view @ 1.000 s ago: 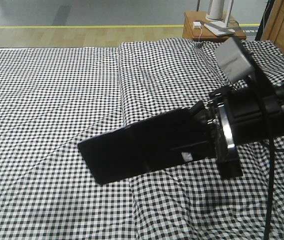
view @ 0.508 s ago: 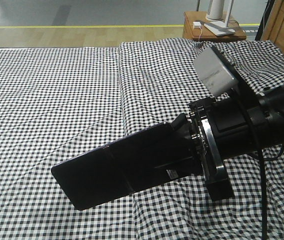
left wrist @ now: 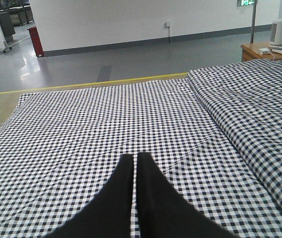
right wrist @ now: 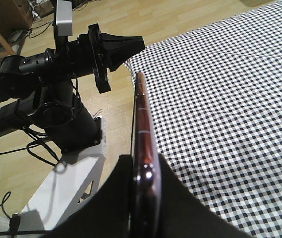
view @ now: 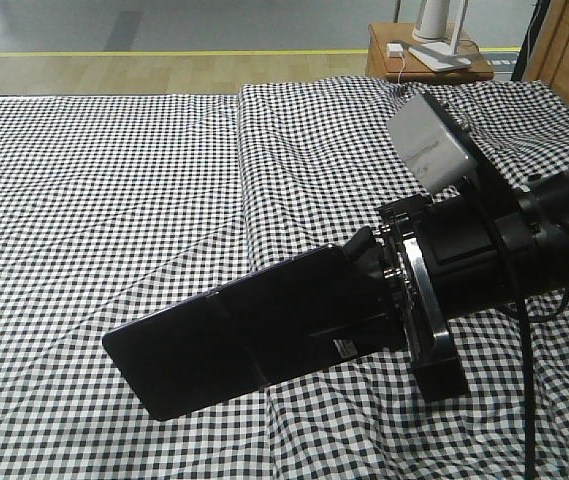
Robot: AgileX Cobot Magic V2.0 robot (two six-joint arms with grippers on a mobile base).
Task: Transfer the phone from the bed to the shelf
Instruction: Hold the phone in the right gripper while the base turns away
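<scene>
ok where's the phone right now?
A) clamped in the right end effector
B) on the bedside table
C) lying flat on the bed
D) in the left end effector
A: the right wrist view shows the right end effector shut on the phone, which juts out above the bed; the left end effector is shut on nothing.

Even, diffuse indoor light leaves only faint, soft shadows on the bed (view: 104, 170), whose checks stay crisp, while the phone (view: 224, 345) and right gripper (right wrist: 143, 168) read as near-detailless black, blurred close to the wrist lens, and the grey floor (left wrist: 27, 67) shows pale glare.
</scene>
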